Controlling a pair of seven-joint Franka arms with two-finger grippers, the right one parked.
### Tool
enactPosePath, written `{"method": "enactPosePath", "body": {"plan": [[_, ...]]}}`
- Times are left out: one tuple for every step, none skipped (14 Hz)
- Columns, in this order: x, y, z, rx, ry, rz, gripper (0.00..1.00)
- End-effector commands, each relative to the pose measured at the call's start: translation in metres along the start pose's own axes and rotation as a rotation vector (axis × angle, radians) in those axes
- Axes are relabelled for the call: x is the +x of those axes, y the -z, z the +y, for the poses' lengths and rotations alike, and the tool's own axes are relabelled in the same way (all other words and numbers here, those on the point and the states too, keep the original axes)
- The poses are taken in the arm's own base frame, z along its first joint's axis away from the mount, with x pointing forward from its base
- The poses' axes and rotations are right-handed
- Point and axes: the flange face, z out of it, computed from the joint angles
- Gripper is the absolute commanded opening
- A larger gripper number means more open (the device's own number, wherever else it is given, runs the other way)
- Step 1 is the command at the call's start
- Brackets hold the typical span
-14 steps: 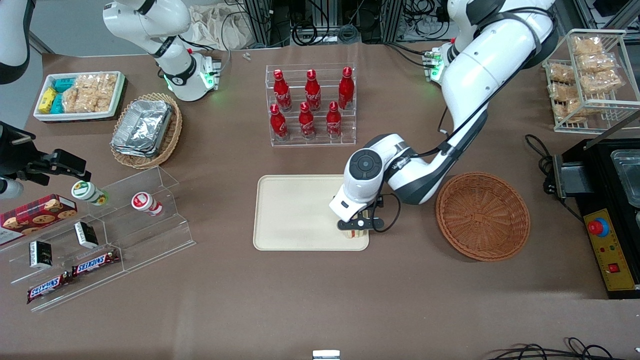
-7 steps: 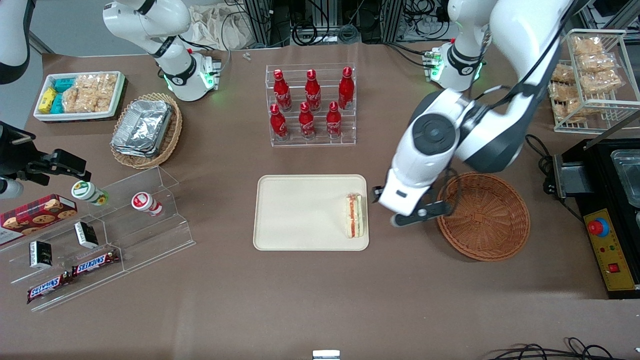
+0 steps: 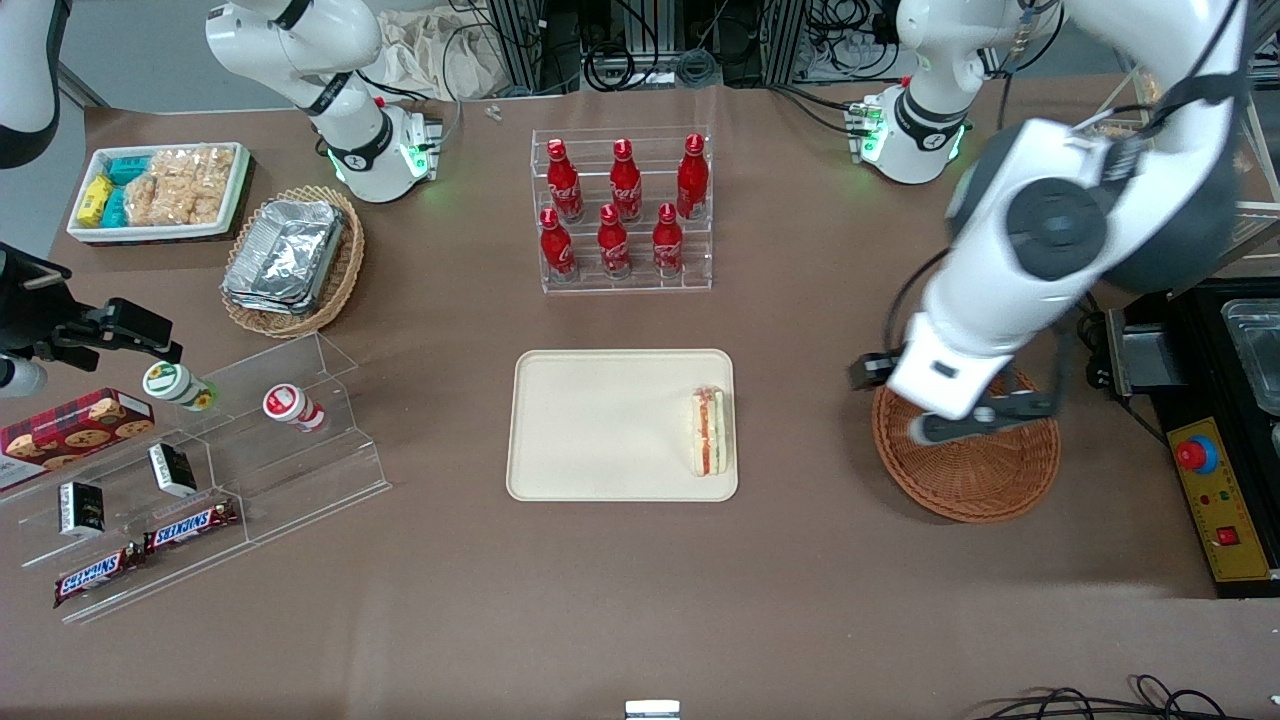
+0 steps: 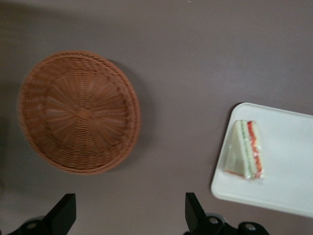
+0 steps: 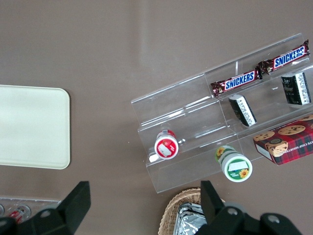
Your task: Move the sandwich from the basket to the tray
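Lying flat on tray [image 3: 600,420]: sandwich [image 3: 709,431], stripe running near-far | gripper [image 3: 975,418] above basket [image 3: 975,480], apparently open, empty

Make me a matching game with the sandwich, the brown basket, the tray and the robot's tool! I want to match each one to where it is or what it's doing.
Things:
1. sandwich
2. basket
3. tray
4. tool

States:
A. empty, nothing inside it
B. open, up above the basket
C. lying on the tray, near the edge closest to the basket
D. flat on the table, nearer the front camera than the red bottles

Pairs: 1-C, 2-A, 3-D, 4-B
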Motion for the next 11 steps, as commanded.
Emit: {"method": "enactPosePath", "body": {"plan": [[-0.012, 0.030, -0.072, -0.004, -0.101, -0.015, 1.00], [-0.015, 0.035, -0.090, -0.023, -0.146, -0.019, 1.00], [-0.019, 0.036, -0.113, -0.030, -0.184, -0.023, 1.00], [-0.026, 0.036, -0.132, -0.023, -0.233, -0.022, 1.00], [-0.033, 0.033, -0.145, -0.028, -0.259, -0.026, 1.00], [-0.037, 0.029, -0.149, -0.028, -0.267, -0.017, 1.00], [-0.039, 0.023, -0.153, -0.025, -0.267, -0.012, 1.00], [-0.040, 0.020, -0.154, -0.019, -0.301, -0.016, 1.00], [-0.036, 0.023, -0.156, -0.021, -0.332, -0.017, 1.00], [-0.031, 0.028, -0.157, -0.020, -0.352, -0.020, 1.00], [-0.026, 0.034, -0.157, -0.022, -0.391, -0.024, 1.00]]}}
